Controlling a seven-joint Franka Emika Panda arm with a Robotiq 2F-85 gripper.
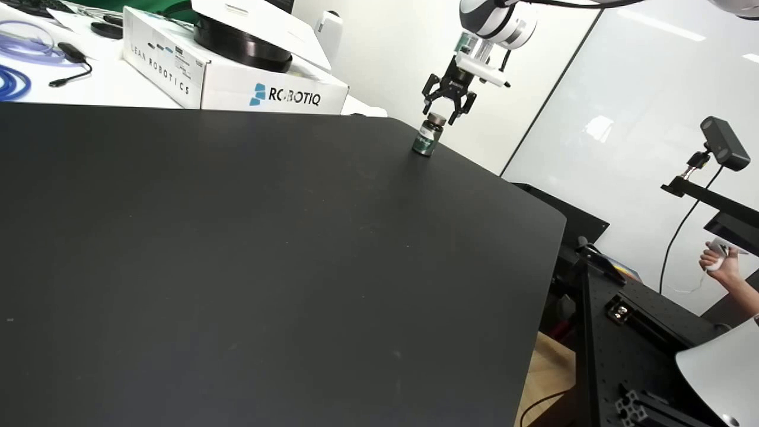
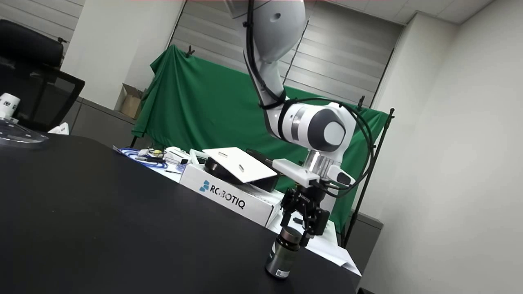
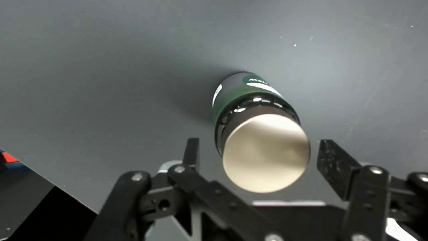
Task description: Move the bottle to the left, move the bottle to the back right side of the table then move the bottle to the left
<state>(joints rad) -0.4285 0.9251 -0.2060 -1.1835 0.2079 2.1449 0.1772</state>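
Note:
The bottle (image 1: 427,141) stands upright on the black table (image 1: 284,237), close to its far edge in an exterior view. It also shows in an exterior view (image 2: 282,258), with a brownish cap, dark neck and greyish lower part with a small white label. In the wrist view the bottle (image 3: 247,90) shows a green and grey label and a shiny cap facing the camera. My gripper (image 3: 260,149) is open; its fingers stand on either side of the cap with gaps on both sides. In both exterior views the gripper (image 1: 439,117) (image 2: 294,234) is just above and around the cap.
A white Robotiq box (image 1: 273,92) with a black round item and a white panel on it stands beyond the table on a cluttered white surface. A black stand with a camera (image 1: 724,143) is to the side. The table's edge (image 3: 63,187) runs near the gripper.

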